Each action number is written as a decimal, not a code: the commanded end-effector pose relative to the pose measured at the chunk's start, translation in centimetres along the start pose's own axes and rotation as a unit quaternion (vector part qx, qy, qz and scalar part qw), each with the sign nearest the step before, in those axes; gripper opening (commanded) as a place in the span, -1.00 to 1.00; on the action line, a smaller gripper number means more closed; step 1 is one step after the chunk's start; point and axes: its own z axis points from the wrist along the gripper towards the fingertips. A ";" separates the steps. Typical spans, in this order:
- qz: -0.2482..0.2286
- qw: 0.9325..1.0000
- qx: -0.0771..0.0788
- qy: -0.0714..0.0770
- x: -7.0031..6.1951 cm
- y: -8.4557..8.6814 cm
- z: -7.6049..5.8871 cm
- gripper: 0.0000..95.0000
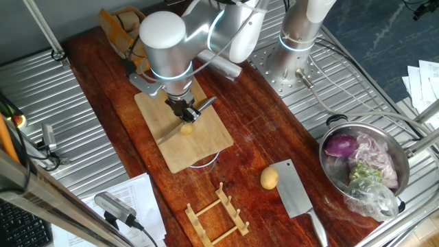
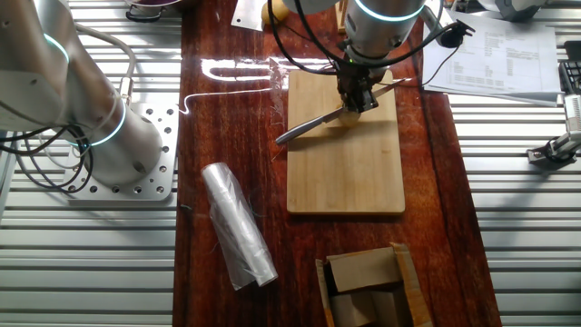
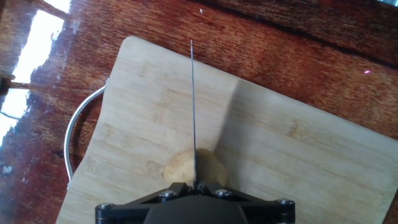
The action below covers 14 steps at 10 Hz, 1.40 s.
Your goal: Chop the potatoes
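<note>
A small yellow-tan potato (image 1: 186, 128) (image 2: 349, 115) lies on the bamboo cutting board (image 1: 195, 147) (image 2: 345, 173) (image 3: 286, 162). My gripper (image 1: 184, 112) (image 2: 359, 95) (image 3: 194, 186) stands right over it, shut on a knife (image 1: 170, 133) (image 2: 309, 126). In the hand view the thin blade (image 3: 193, 106) runs edge-on down the middle of the potato (image 3: 179, 165), with potato showing on both sides of it. A second whole potato (image 1: 269, 178) rests on the wooden table beside a cleaver (image 1: 296, 191).
A steel bowl (image 1: 405, 161) at the right holds a purple onion (image 1: 341, 145) and scraps. A wooden rack (image 1: 216, 214) lies in front of the board. Behind it stand a cardboard box (image 1: 120, 31) (image 2: 368, 291) and a plastic roll (image 2: 238, 225). A metal ring (image 3: 71, 140) pokes out from under the board.
</note>
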 end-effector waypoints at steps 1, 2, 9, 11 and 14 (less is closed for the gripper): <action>0.000 1.000 0.001 -0.003 0.0 0.0 -0.1 -1.00; 0.000 1.000 0.001 -0.005 0.0 0.0 -0.1 -1.00; -0.001 1.000 0.003 -0.010 0.1 0.0 -0.2 -0.60; -0.001 1.000 0.003 -0.009 0.1 0.1 -0.5 -0.60; -0.001 1.000 0.003 -0.009 0.1 0.1 -0.5 -0.60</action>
